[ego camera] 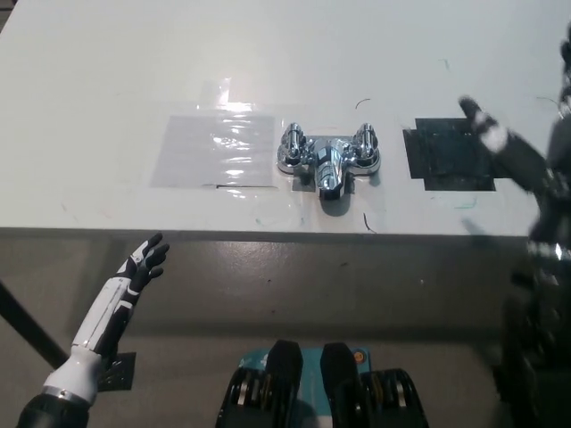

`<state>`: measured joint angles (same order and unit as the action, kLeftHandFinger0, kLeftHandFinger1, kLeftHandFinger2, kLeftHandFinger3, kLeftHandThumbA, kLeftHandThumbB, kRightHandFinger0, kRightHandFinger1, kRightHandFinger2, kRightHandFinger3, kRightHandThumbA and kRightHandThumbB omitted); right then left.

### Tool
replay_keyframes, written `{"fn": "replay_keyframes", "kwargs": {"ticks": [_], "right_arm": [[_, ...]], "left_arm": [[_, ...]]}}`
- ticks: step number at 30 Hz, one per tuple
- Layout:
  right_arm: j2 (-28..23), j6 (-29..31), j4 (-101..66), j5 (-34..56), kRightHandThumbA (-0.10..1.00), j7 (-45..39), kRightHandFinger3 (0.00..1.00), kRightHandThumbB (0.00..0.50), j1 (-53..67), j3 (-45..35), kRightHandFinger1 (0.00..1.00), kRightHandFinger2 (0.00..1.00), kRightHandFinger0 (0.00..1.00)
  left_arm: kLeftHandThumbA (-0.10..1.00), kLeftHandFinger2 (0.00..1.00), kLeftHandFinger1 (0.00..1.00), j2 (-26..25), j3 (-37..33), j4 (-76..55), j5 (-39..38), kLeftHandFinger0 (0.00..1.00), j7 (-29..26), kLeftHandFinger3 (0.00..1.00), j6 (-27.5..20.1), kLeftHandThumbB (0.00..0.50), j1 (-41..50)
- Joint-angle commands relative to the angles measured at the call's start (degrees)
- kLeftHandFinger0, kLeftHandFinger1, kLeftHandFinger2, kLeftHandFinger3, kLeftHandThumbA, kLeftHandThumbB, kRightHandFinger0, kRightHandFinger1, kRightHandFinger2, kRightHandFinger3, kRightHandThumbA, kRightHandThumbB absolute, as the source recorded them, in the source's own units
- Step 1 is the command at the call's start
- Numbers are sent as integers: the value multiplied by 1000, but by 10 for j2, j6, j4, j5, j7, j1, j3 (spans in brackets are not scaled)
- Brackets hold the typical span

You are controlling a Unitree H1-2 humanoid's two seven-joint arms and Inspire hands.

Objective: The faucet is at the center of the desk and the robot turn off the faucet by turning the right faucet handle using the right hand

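**Right hand off to the side, faucet untouched at the desk's middle**

Your black right hand [526, 165] sits at the far right edge of the view, blurred and partly cut off by the frame. Its fingers are spread apart and hold nothing; one finger [486, 129] reaches out over the dark square patch [449, 153] taped to the desk [107, 71].

The chrome faucet [327, 159] lies well to the left of that hand, with the dark patch between them. Nothing touches it. The right faucet handle [365, 143] is the part nearest your right hand, the left handle [293, 145] is farther off, and the spout [330, 176] points toward the desk's near edge. Beyond the faucet, farther still from your right hand, a clear glossy sheet [214, 149] lies flat on the desk.

Your white left hand [143, 263] rests low at the other side, below the desk's near edge and well apart from the faucet, fingers loosely apart and empty.
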<state>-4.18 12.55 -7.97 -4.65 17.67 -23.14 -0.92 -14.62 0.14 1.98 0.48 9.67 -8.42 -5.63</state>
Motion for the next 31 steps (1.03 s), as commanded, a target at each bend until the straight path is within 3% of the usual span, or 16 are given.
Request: {"fn": "replay_keyframes", "kwargs": {"ticks": [1,3,4,6,11,16,19,26,31], "right_arm": [[-54,69,-250,-29,1000,-106,1000,354,152,68,1000,1000,1000],[-53,75,-237,-23,1000,-107,1000,351,175,79,1000,1000,1000],[-50,106,-195,-16,1000,-104,1000,301,203,90,1000,1000,1000],[-46,135,-152,-29,1000,-92,1000,260,224,93,1000,1000,1000],[-33,143,-41,-28,1000,-72,1000,322,250,93,1000,1000,1000],[-33,144,53,0,1000,-76,1000,244,244,91,1000,1000,1000],[-29,144,110,10,1000,-82,1000,311,228,87,1000,1000,1000],[-25,144,159,9,1000,-89,1000,271,208,87,1000,1000,1000],[-25,144,163,6,1000,-89,1000,283,209,86,1000,1000,1000]], "left_arm": [[1000,1000,1000,-12,2,-15,-4,1000,8,1000,-19,402,-18],[1000,1000,1000,-13,3,-17,-3,1000,7,1000,-19,401,-15],[1000,1000,1000,-14,1,-15,-1,1000,9,1000,-22,393,-15],[1000,1000,1000,-14,1,-15,-2,1000,9,1000,-23,406,-15],[1000,1000,1000,-13,1,-14,-5,1000,9,1000,-27,400,-13],[1000,1000,1000,-12,3,-16,-5,1000,6,1000,-27,401,-6],[1000,1000,1000,-9,3,-16,-6,1000,5,1000,-26,406,-3],[1000,1000,1000,-9,4,-15,-6,1000,4,1000,-21,429,-5],[1000,1000,1000,-9,3,-14,-10,1000,6,1000,-24,421,-2]]}}
